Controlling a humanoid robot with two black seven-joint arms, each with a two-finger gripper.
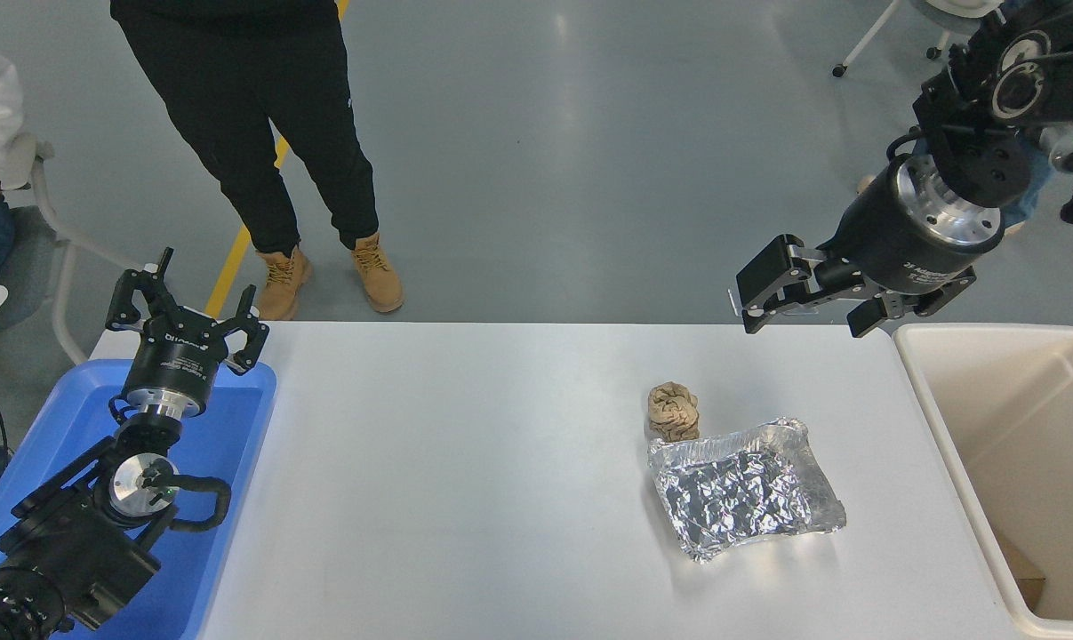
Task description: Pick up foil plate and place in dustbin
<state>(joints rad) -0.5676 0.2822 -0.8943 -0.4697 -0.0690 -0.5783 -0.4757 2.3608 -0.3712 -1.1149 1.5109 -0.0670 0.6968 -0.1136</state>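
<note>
The foil plate (pixel 746 489), a shiny crinkled silver tray, lies flat on the white table (pixel 465 480) right of centre. The dustbin (pixel 945 427), a large cream bin with a thick rim, stands at the table's right end. My right gripper (pixel 803 311) hangs open and empty above the table's far edge, up and to the right of the plate and just left of the bin's far corner. My left gripper (pixel 185 307) is parked open over the blue tray at the lower left.
A crumpled brown paper ball (pixel 674 411) sits touching the foil plate's far left corner. A shallow blue tray (pixel 234 444) lies at the table's left end. A person in black trousers and tan boots (pixel 332 276) stands at the far side.
</note>
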